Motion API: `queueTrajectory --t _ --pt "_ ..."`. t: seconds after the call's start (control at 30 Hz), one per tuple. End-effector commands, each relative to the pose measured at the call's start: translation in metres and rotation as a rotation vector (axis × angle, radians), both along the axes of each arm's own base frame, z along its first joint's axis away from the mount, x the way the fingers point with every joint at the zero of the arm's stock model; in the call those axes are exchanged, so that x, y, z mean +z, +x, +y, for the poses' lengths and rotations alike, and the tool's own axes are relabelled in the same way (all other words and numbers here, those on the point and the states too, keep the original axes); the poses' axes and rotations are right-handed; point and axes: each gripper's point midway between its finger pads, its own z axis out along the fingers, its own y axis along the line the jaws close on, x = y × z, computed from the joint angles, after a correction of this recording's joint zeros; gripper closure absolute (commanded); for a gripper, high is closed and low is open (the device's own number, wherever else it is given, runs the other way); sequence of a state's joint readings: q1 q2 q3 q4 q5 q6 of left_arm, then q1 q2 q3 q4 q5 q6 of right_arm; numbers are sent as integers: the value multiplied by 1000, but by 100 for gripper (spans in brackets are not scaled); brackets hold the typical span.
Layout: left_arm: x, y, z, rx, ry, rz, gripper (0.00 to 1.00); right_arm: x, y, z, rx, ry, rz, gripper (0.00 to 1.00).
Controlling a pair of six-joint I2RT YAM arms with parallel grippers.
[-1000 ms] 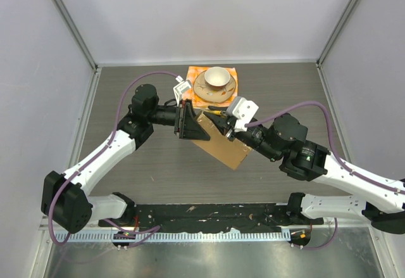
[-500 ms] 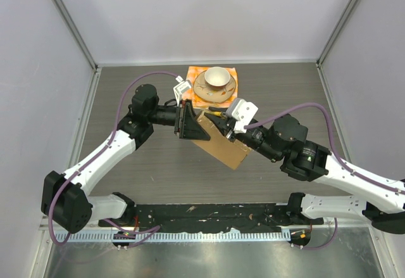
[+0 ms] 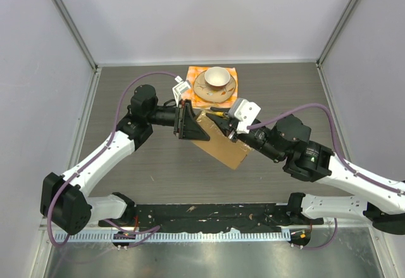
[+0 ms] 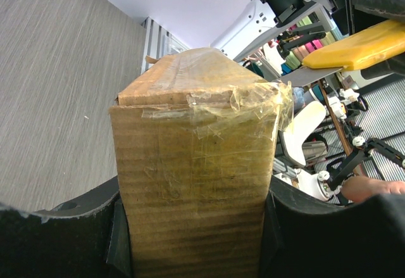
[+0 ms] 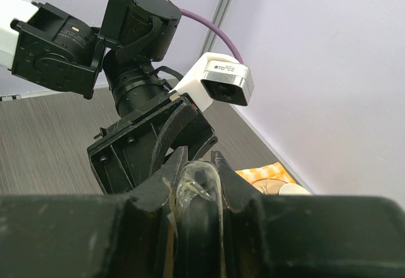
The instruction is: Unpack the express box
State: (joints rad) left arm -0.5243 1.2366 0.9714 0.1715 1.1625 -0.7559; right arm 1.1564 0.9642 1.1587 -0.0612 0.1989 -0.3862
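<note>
The express box [image 3: 221, 148] is plain brown cardboard under wrinkled clear tape [image 4: 247, 120], with no readable print on the faces in view. Its end is clamped between the fingers of the left pincer [image 3: 188, 121], and the rest reaches out from them over the bench [image 3: 158, 170] to below the right pincer [image 3: 223, 125]. The right pincer's jaws stand narrow on what looks like a yellow cutter [image 4: 354, 44], its grey blade pointing at the box. Just beyond both pincers a cup [image 3: 216, 76] sits on a saucer [image 3: 201, 91] on an orange cloth [image 3: 195, 73]. Since a second ago the right arm has shifted slightly rightward. The box and the left pincer are unchanged.
</note>
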Motion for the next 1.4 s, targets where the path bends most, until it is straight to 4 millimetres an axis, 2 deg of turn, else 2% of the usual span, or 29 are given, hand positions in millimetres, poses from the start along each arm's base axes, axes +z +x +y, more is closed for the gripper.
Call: queueTrajectory --t 0.0,0.13,0.73,1.1,1.37 --pt "16 -9 2 -17 -42 -62 100 41 -8 -13 9 96 -44 99" --pt "17 -9 2 -17 -44 -62 100 43 -9 -11 21 99 -44 99" --pt "19 -11 3 -12 -49 -69 100 21 -5 1 25 68 -3 99" --pt "19 -10 3 -12 -48 -66 100 15 -5 2 24 64 12 99" --pt "20 -11 3 -15 -50 -65 100 1 4 1 -22 9 8 99"
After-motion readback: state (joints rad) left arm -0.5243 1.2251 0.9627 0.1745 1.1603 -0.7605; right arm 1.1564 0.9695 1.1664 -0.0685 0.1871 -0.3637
